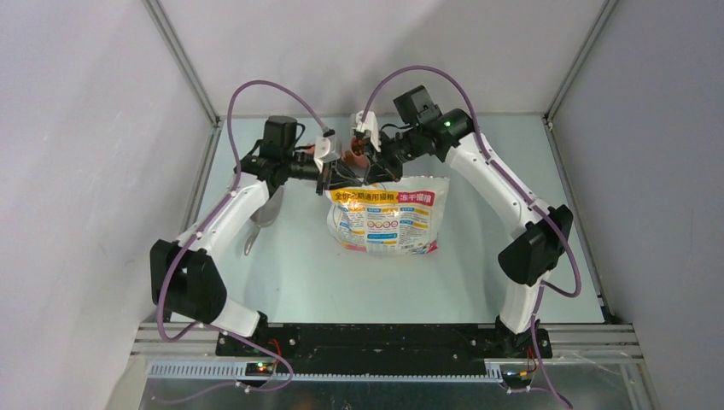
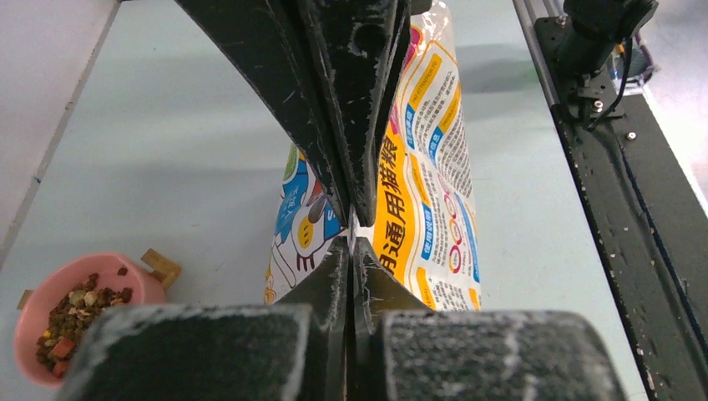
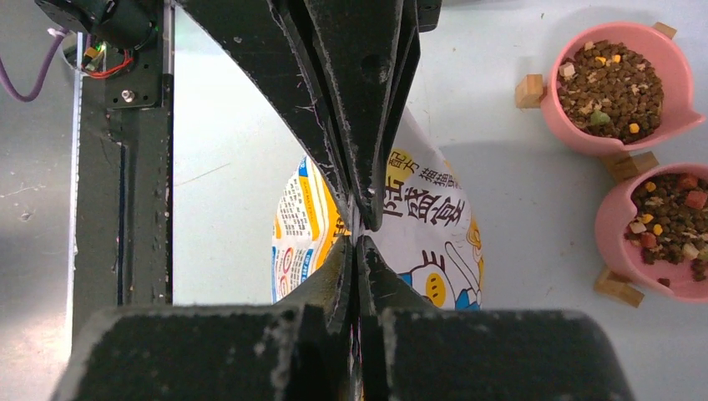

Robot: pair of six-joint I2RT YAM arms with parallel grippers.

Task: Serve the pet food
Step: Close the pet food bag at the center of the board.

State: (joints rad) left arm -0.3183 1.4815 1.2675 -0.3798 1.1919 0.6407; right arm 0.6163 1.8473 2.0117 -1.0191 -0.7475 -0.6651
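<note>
Our left tool (image 2: 352,227) and right tool (image 3: 359,230) are clamped on the top of the cat-food bag (image 1: 388,218); the right should slide right along the top edge while the left holds it.

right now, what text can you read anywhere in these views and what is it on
"通用猫粮": large characters on the yellow band of the bag; the characters before them are unclear.
"冻干猫粮": probably, in white on the red box beside that band; small in the top view.
Fine print on the bag: too small to read.
More large characters show on the bag's other side in the right wrist view, hard to read.
</note>
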